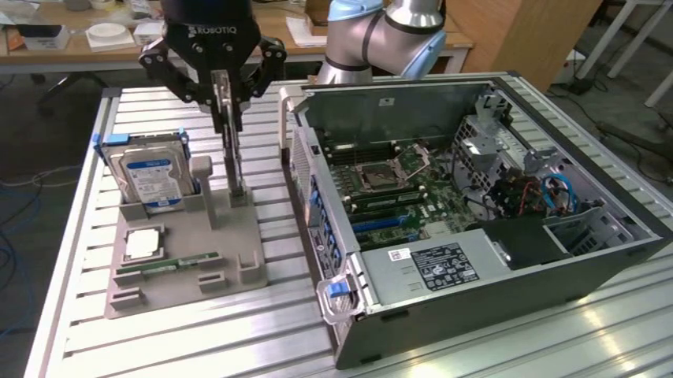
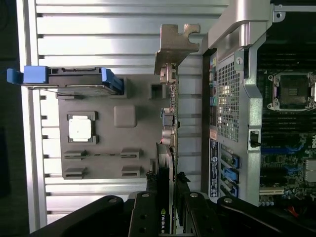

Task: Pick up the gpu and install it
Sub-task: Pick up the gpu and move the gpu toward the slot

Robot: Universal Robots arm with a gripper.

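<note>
Gripper (image 1: 225,85) tight around top edge of upright gpu (image 1: 235,157), over grey holder (image 1: 169,272).

Grey tray (image 1: 169,295) on slatted table (image 1: 158,346); in it, upright hard drive (image 1: 153,179), processor chip (image 1: 144,242), memory stick (image 1: 169,266); beside it, at the exterior view's right, open computer case (image 1: 494,311).

black hand (image 1: 228,102) — robotiq lettering, silver-blue arm (image 1: 363,39)
</note>
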